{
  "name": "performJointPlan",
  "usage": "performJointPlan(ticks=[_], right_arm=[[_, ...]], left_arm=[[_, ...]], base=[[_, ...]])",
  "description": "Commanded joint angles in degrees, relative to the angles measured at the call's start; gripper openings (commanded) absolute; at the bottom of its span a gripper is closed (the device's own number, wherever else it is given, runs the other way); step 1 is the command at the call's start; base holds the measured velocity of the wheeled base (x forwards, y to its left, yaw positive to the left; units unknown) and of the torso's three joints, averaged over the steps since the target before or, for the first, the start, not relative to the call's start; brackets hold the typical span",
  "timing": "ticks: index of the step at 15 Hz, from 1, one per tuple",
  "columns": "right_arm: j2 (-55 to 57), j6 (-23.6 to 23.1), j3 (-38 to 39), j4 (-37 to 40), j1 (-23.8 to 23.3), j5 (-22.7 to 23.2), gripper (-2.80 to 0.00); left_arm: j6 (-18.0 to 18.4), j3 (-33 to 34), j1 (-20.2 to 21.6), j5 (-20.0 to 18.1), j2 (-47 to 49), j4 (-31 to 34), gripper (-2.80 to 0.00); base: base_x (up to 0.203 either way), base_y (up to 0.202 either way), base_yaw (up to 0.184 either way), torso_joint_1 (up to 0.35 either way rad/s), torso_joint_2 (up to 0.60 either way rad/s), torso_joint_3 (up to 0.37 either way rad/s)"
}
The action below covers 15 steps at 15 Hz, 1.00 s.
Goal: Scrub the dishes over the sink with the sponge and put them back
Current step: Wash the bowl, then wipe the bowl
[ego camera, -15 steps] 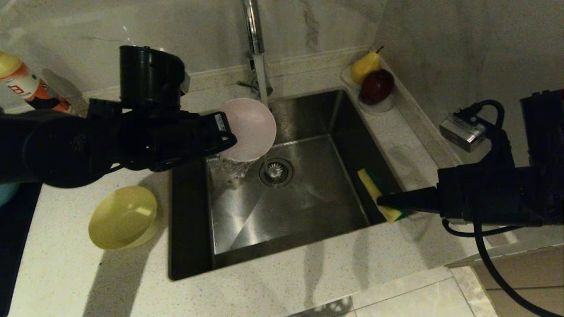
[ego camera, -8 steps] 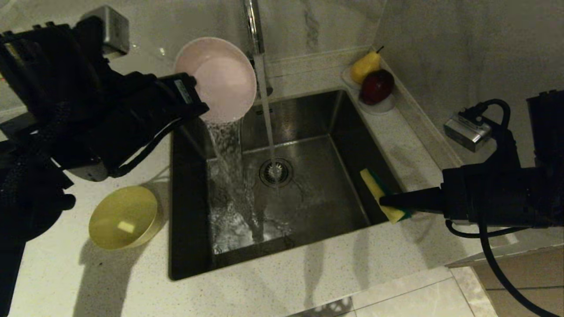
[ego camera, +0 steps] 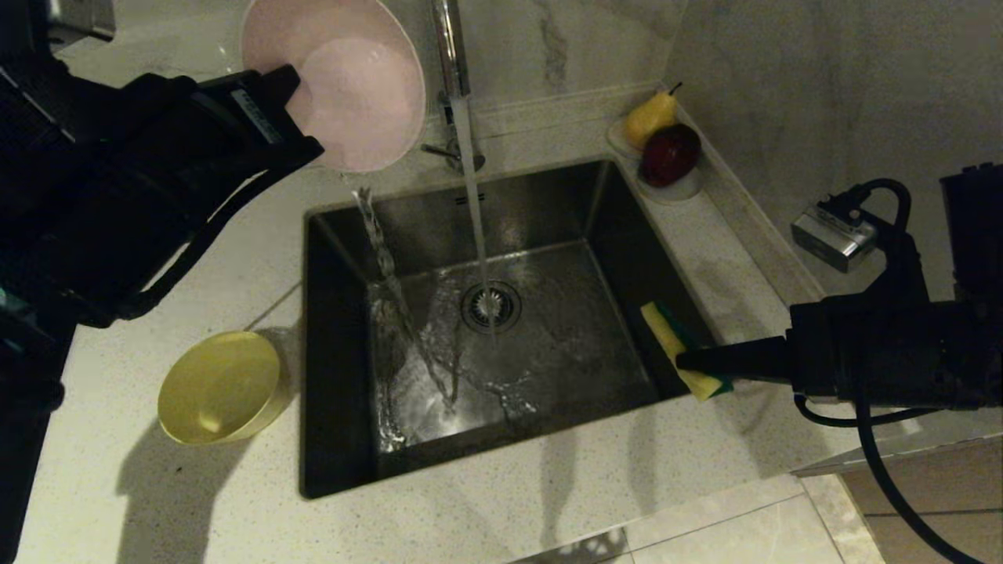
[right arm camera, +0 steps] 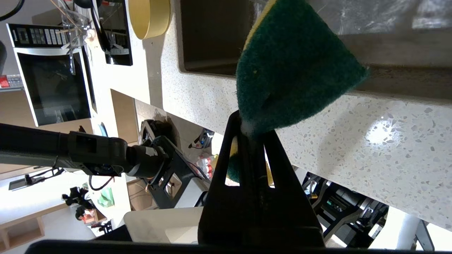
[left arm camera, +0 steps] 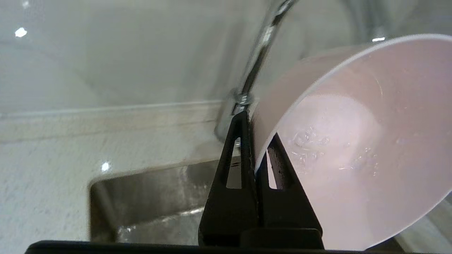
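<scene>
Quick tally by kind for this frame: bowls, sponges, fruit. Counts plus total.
Bowls: 2, pink bowl in the left gripper, yellow bowl on the counter.
Sponges: 1, sponge in the right gripper.
Fruit: 2, pear and red apple.
Total: 5

1. Head view's pretty dim; arm shadows fall toward the near edge of the counter [ego camera: 548, 486].
2. Glare patches on the wet sink [ego camera: 439, 392].
3. Tap [left arm camera: 263, 46] is blurry in the left wrist view.
4. Right wrist background's blown out.
</scene>
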Motion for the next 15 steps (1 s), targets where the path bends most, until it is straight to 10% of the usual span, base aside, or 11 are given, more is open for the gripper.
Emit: performJointPlan(ticks=[1,9,12,15], right_arm=[[0.1,0.1,0.1,0.0,0.0,0.2,-2.80],[0.0,0.0,1.4,0.0,0.2,0.3,-2.80],[-0.1,0.0,1.6,0.0,1.6,0.8,-2.80],[0.8,0.2,-1.3,0.7,3.0,2.6,-2.80]], left_arm=[[0.2,2.6,0.0,-1.8,-3.6,-1.7,-2.80],[-0.1,6.4,0.0,-4.9,-7.5,1.9,-2.80],[-1.1,5.4,-0.1,-5.7,-7.4,21.1,-2.80],[-11.6,3.0,-0.3,-6.8,-6.8,37.5,-2.80]], base=[[0.000,0.000,0.000,0.000,0.00,0.000],[0.000,0.000,0.000,0.000,0.00,0.000],[0.000,0.000,0.000,0.000,0.00,0.000],[0.000,0.000,0.000,0.000,0.00,0.000]])
